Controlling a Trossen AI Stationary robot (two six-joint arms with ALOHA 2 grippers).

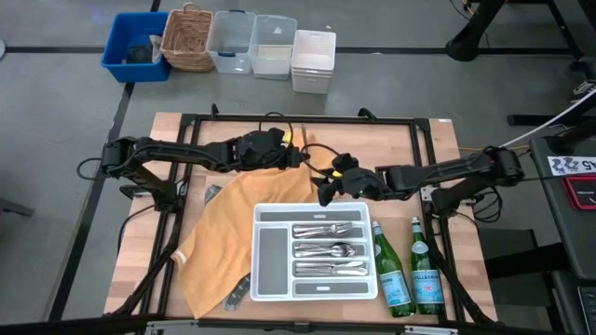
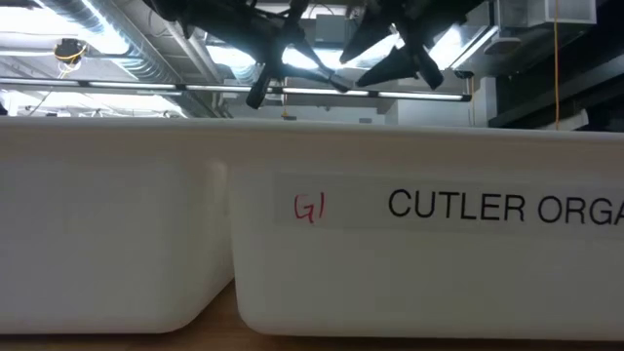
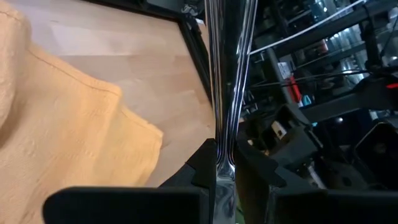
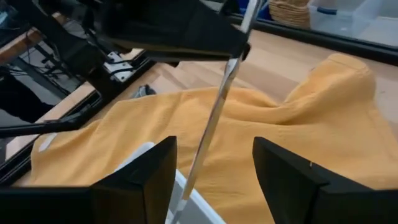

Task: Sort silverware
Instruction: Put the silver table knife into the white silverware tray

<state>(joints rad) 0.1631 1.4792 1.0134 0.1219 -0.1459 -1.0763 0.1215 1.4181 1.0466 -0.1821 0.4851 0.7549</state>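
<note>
silverware piece (image 3: 225, 93): slim shiny handle, pinched in left gripper (image 3: 227, 168) above orange cloth (image 1: 244, 209)
sorted silverware (image 1: 328, 249): lying in white tray (image 1: 270, 288) compartments
right gripper (image 4: 214, 171): fingers spread wide, nothing held, near the held piece
bottles (image 1: 410, 274): two green, beside tray

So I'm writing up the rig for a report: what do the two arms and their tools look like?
Both arms, left and right, are dark, slim, jointed links with black cables trailing along them. The right arm shows a yellow spot by its wrist. Each ends in a tool, left tool and right tool, with two flat, matte black fingers.
</note>
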